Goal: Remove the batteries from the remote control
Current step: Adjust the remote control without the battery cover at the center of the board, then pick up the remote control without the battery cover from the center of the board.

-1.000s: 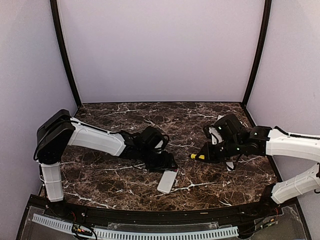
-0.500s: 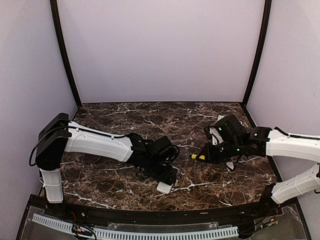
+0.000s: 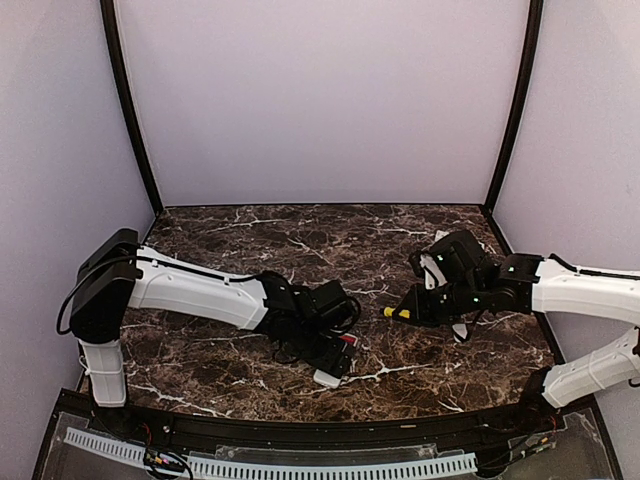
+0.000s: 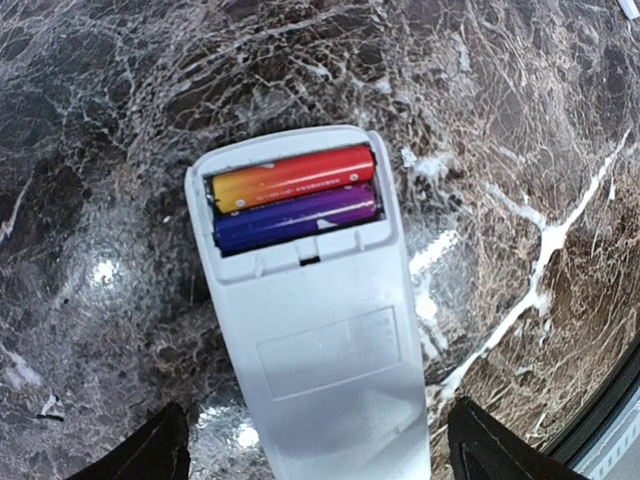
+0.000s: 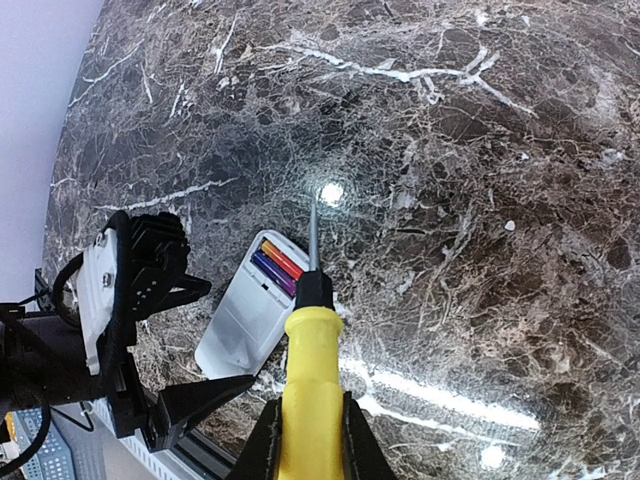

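Observation:
The white remote control point(image 4: 310, 340) lies back up on the marble table, its compartment uncovered. Two batteries lie side by side in it, a red-orange one point(image 4: 292, 178) and a blue-purple one point(image 4: 296, 216). My left gripper point(image 4: 320, 445) is open, its dark fingertips point(image 4: 150, 455) on either side of the remote's near end without touching it. From above, the left gripper point(image 3: 335, 352) covers most of the remote point(image 3: 327, 378). My right gripper point(image 5: 310, 425) is shut on the yellow screwdriver point(image 5: 312, 380), held above the table to the right of the remote point(image 5: 245, 315), shaft pointing away.
A small flat white cover point(image 3: 462, 329) lies under the right arm, and another white piece point(image 3: 438, 238) sits behind it. The table's front edge point(image 3: 300, 415) runs close to the remote's near end. Purple walls enclose the marble table point(image 3: 220, 360).
My left arm has moved toward the table's front edge over the remote, and its jaws have spread wider. The remote, more exposed before, is now mostly covered from above. The right arm stayed still.

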`<state>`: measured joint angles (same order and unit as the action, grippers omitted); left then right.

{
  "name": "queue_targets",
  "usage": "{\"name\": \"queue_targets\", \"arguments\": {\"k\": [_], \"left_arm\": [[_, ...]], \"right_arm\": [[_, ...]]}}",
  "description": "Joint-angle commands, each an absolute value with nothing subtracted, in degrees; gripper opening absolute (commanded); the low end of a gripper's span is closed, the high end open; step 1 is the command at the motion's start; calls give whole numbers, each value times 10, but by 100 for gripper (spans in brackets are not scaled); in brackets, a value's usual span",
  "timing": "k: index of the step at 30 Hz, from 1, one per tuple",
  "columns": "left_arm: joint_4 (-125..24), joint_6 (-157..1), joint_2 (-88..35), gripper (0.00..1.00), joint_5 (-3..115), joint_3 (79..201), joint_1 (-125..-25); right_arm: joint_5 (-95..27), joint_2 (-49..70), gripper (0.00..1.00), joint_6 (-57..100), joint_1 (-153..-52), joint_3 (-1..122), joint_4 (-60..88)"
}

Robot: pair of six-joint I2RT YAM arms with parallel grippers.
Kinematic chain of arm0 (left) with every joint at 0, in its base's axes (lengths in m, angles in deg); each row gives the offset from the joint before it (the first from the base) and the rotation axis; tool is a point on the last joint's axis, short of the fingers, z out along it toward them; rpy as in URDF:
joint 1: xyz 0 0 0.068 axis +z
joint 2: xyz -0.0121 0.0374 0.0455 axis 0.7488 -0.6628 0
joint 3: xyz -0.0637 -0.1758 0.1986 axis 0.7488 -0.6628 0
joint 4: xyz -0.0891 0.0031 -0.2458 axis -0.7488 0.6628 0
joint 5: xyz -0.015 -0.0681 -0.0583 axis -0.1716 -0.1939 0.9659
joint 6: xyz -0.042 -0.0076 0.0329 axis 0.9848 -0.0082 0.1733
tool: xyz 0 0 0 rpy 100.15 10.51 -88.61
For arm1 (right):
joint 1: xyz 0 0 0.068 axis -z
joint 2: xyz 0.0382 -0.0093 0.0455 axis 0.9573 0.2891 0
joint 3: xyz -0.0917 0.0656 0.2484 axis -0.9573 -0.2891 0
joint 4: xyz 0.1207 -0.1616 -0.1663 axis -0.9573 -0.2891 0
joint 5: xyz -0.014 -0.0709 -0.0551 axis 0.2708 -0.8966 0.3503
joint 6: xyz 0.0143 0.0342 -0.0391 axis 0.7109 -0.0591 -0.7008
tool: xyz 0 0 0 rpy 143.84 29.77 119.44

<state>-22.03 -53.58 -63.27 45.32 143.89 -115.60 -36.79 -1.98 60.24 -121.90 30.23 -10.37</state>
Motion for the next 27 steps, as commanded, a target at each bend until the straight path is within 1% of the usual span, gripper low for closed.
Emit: {"name": "queue_targets", "arguments": {"k": [1, 6, 14, 23, 25, 27], "left_arm": [[-212, -543, -631, 89, 448, 1432, -1168], [-213, -548, -638, 88, 447, 1432, -1169], [-191, -576, -657, 80, 428, 1452, -1176], [-173, -581, -680, 77, 419, 1470, -1192], [-171, -578, -683, 74, 417, 1470, -1193], [-169, -576, -684, 68, 412, 1470, -1192]], "right_arm": [[-380, -18, 0, 608, -1221, 302, -83], [-378, -21, 0, 610, -1221, 306, -87], [-388, -40, 0, 619, -1221, 294, -92], [-396, -36, 0, 626, -1221, 291, -95], [-397, -34, 0, 626, -1220, 292, -94], [-396, -33, 0, 626, -1221, 291, -92]]}}
